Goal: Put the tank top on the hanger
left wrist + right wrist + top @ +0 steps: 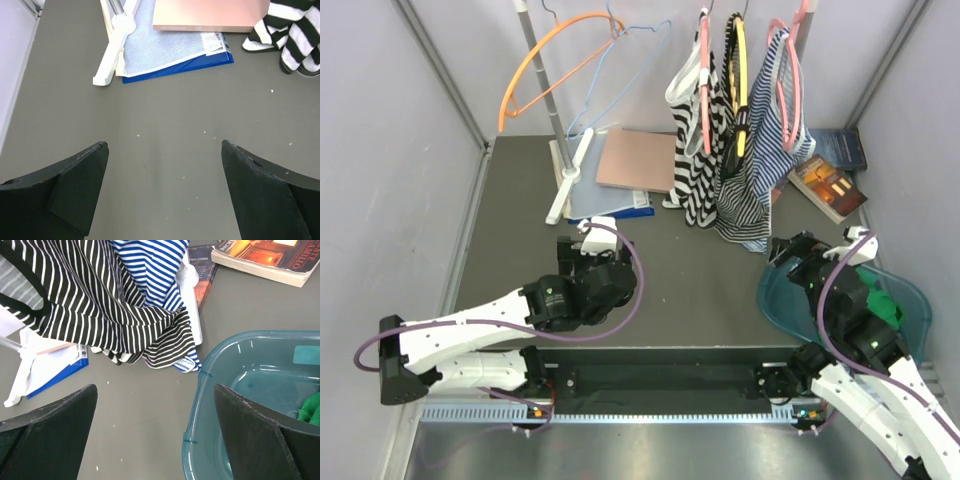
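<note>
Left claw (165, 150): spread wide, nothing in it, high over bare grey bench (705, 285). Right claw (155, 390): spread wide too, empty, hanging over the left rim of a teal see-through tub (199, 390) at the bench's near right.

Tank top (882, 302): bright green, bunched inside that tub, partly hidden by the right arm. Neither claw touches it.

Mid bench, left: blue folder (200, 65) with a white mesh sheet on it and a tan board (635, 160) overlapping, all just beside the white rack foot (570, 175). Right back: two books (830, 185), one overlapping the other.

Far end, on the rack rail: hanger (595, 87), thin light blue, bare, hooked just right of an orange hanger (535, 60). Further right a black-and-white striped top (700, 150) and a blue-and-white striped top (788, 95) hang on pink hangers, with hems touching the bench.
</note>
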Tool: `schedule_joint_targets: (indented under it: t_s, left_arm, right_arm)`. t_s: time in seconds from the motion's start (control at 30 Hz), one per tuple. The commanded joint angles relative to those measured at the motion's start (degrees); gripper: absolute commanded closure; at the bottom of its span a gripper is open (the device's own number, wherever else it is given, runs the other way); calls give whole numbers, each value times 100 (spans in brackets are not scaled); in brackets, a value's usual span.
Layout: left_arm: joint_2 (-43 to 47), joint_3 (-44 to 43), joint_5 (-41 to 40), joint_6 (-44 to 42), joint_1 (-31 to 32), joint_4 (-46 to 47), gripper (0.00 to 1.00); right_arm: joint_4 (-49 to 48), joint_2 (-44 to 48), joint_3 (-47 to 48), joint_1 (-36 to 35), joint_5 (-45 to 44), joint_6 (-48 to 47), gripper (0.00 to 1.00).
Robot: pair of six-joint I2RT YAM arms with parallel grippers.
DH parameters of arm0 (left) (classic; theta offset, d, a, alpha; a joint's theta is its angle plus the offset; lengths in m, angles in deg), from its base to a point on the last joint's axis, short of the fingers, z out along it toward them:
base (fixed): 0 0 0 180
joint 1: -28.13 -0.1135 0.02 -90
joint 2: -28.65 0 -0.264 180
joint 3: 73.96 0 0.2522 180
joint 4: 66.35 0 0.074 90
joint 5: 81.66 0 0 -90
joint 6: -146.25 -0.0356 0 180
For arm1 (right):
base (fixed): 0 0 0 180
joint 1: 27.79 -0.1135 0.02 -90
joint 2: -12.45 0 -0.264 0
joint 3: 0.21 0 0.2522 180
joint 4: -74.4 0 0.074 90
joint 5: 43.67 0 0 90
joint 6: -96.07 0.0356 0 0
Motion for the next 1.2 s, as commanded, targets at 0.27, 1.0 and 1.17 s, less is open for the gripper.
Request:
schedule_joint_targets:
  t_s: [0.27, 1.0, 1.17]
  left_arm:
    - [-77, 104, 1651, -2091, -368, 1114, 1]
    - [389, 377, 4667, -2346, -2083, 1107, 1]
    - [582, 465, 4746, -2407, -2083, 1195, 1]
  right_arm:
    - [-171, -159, -80, 23, -479, 200, 0]
    - [540, -2621, 184, 5920, 1175, -29, 0]
    - [558, -2208, -133, 5982, 847, 235, 0]
